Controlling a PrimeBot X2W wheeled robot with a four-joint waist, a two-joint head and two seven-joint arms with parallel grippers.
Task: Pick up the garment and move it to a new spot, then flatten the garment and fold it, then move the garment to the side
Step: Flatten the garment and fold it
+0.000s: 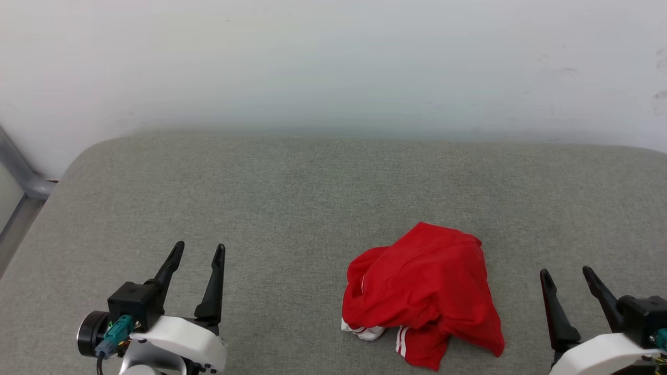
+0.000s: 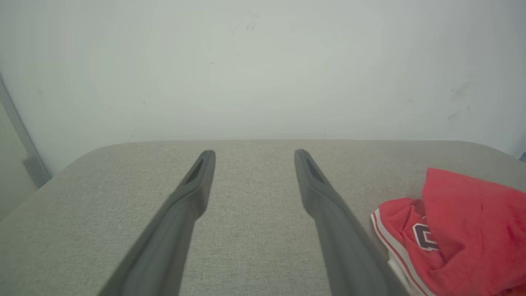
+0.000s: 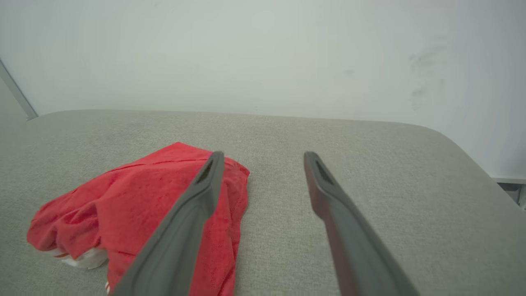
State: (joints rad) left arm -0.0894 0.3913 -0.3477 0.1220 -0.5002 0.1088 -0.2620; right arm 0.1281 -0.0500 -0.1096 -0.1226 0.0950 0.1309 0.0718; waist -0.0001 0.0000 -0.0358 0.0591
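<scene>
In the head view, the garment [image 1: 424, 294] lay crumpled in a heap near the front edge of the grey padded surface [image 1: 312, 198], right of centre. Most of its lettering was folded out of sight. A scrap of white sleeve [image 1: 365, 332] and a strip of striped trim [image 1: 401, 341] showed at its near side. The left gripper [image 1: 200, 246] stood well apart from the garment, toward the front left corner. The right gripper [image 1: 566, 271] stood nearer to it, at the front right, with its body cut off by the frame edge. Both pairs of jaws were spread wide with nothing between them. In the left wrist view, the left gripper [image 2: 253, 153] pointed toward the back edge over bare surface. The garment [image 2: 472, 222] lay right of the jaws, cut off by the frame. Part of one dark, white-outlined character [image 2: 425, 236] was visible but not legible. In the right wrist view, one finger of the right gripper [image 3: 264, 155] overlapped the garment [image 3: 123, 197] and hid part of it; contact could not be determined from that view. The garment lay left of the jaws, not between them.
</scene>
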